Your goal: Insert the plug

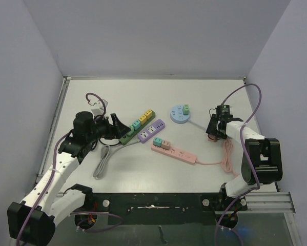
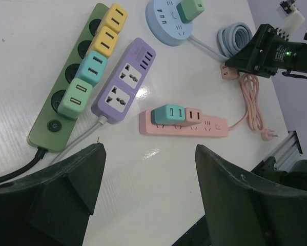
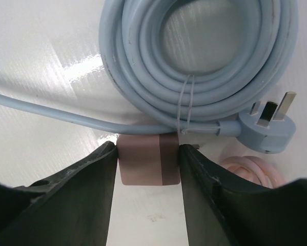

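My right gripper [image 3: 148, 159] is shut on a small pink plug adapter [image 3: 149, 160], both fingers pressed to its sides, down by the table beside a coiled light-blue cable [image 3: 194, 56]. In the top view the right gripper [image 1: 215, 132] is at the right. The pink power strip [image 1: 175, 151] lies mid-table with a teal and a pink adapter plugged in at its left end; it shows in the left wrist view [image 2: 184, 123] too. My left gripper [image 2: 148, 169] is open and empty, hovering over the table near the green strip [image 1: 135, 126].
A purple power strip [image 1: 151, 130], a green strip with yellow and teal adapters [image 2: 74, 77], and a round blue socket hub [image 1: 180, 114] with a green adapter lie mid-table. A pink cable [image 1: 226, 156] coils at the right. A blue three-pin plug [image 3: 266, 128] lies by the coil.
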`<action>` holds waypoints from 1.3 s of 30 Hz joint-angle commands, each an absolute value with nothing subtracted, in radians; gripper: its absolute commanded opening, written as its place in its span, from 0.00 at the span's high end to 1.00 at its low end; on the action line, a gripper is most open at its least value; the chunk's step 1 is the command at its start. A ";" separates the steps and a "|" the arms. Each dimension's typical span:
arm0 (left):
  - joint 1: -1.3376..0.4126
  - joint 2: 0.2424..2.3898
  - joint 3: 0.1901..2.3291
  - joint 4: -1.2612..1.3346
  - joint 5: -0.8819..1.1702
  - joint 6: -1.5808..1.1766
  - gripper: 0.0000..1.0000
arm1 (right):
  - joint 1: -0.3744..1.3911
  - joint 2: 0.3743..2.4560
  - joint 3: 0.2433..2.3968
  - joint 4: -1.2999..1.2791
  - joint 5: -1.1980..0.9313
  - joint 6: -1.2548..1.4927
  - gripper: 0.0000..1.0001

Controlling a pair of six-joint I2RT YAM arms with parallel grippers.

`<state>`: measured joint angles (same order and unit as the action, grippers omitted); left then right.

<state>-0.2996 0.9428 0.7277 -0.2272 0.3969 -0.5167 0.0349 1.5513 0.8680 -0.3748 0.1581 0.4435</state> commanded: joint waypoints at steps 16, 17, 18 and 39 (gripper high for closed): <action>-0.624 1.076 0.711 0.191 0.302 -0.583 0.31 | 0.133 1.159 0.658 -0.047 -0.412 0.863 0.58; -0.648 1.093 0.706 0.247 0.302 -0.572 0.31 | 0.136 1.148 0.643 0.011 -0.478 0.919 0.58; -0.668 1.111 0.701 0.303 0.304 -0.563 0.31 | 0.142 1.139 0.631 0.055 -0.518 0.948 0.58; -0.733 1.346 0.749 0.942 0.590 -0.239 0.36 | 0.299 1.125 0.575 0.795 -0.813 1.661 0.53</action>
<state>-0.7269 1.3182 0.6758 0.7750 0.5133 -0.2962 0.2665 1.1210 0.5419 0.6621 -0.7921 1.5749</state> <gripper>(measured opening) 0.668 0.470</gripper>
